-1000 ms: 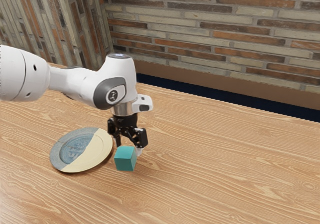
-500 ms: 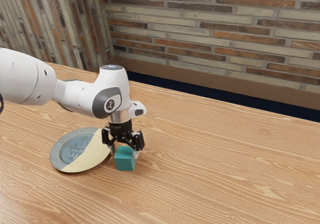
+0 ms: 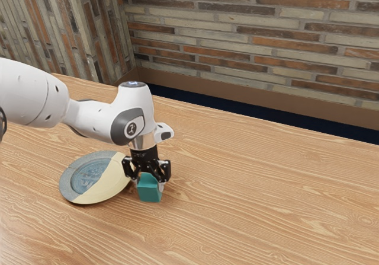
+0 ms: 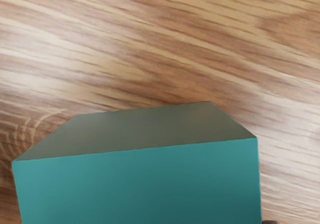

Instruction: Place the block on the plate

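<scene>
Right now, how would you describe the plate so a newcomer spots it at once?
On the wooden table, toward the exterior view's left, lies a round plate. It is part grey-blue, part cream, whereas the block beside it is an all-teal cube.

In the exterior view my black two-finger hand (image 3: 149,185) covers part of the teal block's (image 3: 150,195) top and a bit of the blue-grey and cream round plate's (image 3: 100,191) rim; the wrist view's lower edge crops the block.
</scene>
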Controlling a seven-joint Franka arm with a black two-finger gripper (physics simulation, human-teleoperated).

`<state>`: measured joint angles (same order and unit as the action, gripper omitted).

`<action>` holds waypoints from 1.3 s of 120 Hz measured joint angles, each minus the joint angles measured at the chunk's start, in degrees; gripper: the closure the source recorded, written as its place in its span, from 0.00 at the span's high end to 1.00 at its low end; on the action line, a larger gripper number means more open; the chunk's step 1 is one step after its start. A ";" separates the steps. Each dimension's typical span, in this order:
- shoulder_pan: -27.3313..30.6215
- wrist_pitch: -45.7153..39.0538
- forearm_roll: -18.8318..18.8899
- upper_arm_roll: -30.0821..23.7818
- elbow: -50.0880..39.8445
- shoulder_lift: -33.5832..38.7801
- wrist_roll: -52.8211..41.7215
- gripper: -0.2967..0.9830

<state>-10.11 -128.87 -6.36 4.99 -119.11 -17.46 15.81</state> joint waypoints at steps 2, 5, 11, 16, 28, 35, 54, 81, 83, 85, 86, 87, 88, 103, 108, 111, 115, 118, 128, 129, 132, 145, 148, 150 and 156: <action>0.00 -0.06 -0.01 -0.01 0.00 -0.05 0.08 0.60; -0.01 -0.16 -0.02 -0.03 0.00 -0.12 0.21 0.59; -0.04 -0.50 -0.08 -0.05 0.00 -0.49 0.44 0.58; -0.05 -0.78 -0.17 -0.06 0.05 -0.73 0.62 0.58; -0.07 -1.35 -0.27 -0.10 0.08 -1.00 1.01 0.57; -0.03 -1.53 -0.28 -0.13 0.03 -0.52 1.22 0.56; 0.60 -1.50 -0.29 -0.08 -0.53 2.30 1.66 0.55; 4.78 -0.65 -0.15 0.07 -1.05 6.08 2.03 0.55; 5.21 -0.57 -0.14 0.08 -1.05 6.10 2.05 0.55; 5.65 -0.50 -0.14 0.09 -1.05 6.10 2.07 0.55; 5.90 -0.46 -0.14 0.08 -1.05 6.09 2.08 0.55; 6.15 -0.43 -0.14 0.07 -1.05 6.07 2.09 0.55; 6.40 -0.40 -0.14 0.06 -1.06 6.06 2.10 0.55; 9.53 -0.04 -0.13 0.03 -1.06 5.74 2.19 0.55; 10.47 0.05 -0.14 0.02 -1.06 5.69 2.21 0.55; 11.01 0.10 -0.14 0.02 -1.06 5.67 2.23 0.55; 11.68 0.15 -0.15 0.02 -1.06 5.66 2.24 0.55; 12.21 0.19 -0.14 0.02 -1.06 5.57 2.25 0.55; 14.20 0.27 -0.16 0.07 -1.04 4.85 2.28 0.55; 14.39 0.27 -0.16 0.08 -1.04 4.79 2.28 0.55; 14.90 0.28 -0.17 0.12 -1.04 4.65 2.29 0.55; 16.70 0.30 -0.24 0.19 -0.94 3.81 2.32 0.55; 17.04 0.29 -0.27 0.19 -0.89 3.57 2.32 0.55; 17.29 0.28 -0.28 0.19 -0.85 3.36 2.33 0.55; 18.03 0.26 -0.45 0.23 -0.76 2.79 2.34 0.55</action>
<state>7.91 -128.61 -6.80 5.21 -119.87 -14.67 18.15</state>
